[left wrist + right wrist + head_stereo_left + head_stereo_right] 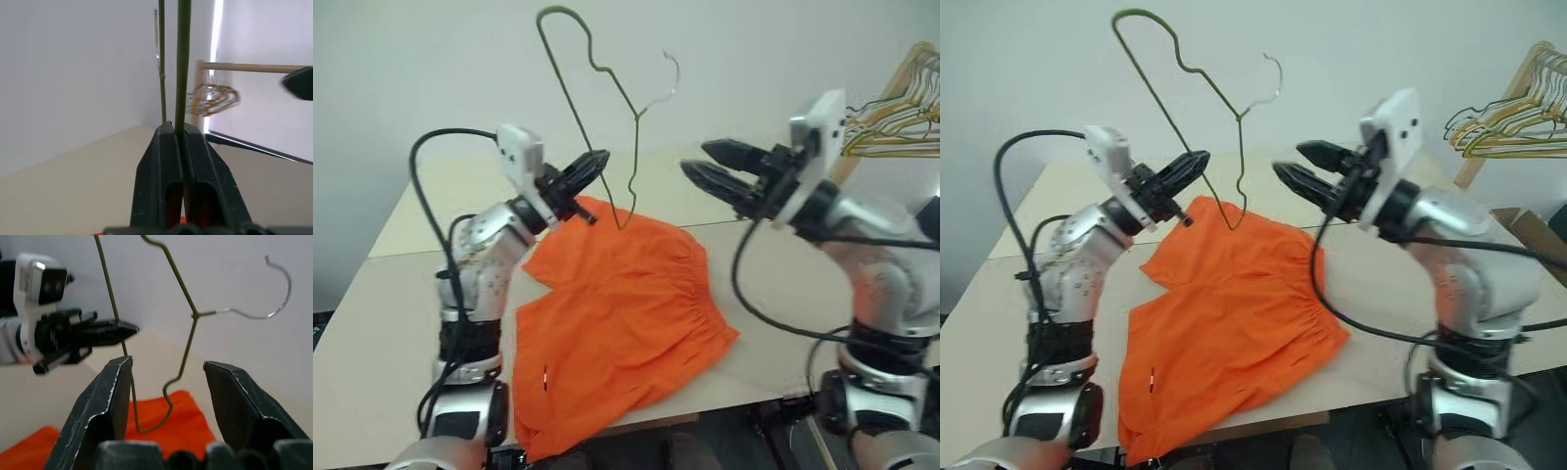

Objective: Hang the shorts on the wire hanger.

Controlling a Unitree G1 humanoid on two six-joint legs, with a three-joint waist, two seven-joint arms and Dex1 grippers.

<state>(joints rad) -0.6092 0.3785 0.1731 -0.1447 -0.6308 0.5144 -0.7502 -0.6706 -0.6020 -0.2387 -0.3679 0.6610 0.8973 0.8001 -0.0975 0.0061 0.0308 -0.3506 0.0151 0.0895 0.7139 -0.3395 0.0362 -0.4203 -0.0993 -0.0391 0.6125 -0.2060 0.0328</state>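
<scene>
Left gripper [592, 163], fingers clamped on one long side of the wire hanger [576, 117], holds it upended above the shorts [617, 313], which lie flat on the surface [372, 323]. Right gripper [710, 164], fingers apart, empty. Wire: light, springy. Shorts: limp; best taken at the waistband.

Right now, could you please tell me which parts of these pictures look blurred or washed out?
Left wrist view: the bunch of hangers behind is blurred and the window strip glares white. Right wrist view: the left claw is soft, the wire hanger sharper. Head views: evenly lit, orange shorts crisp.
</scene>
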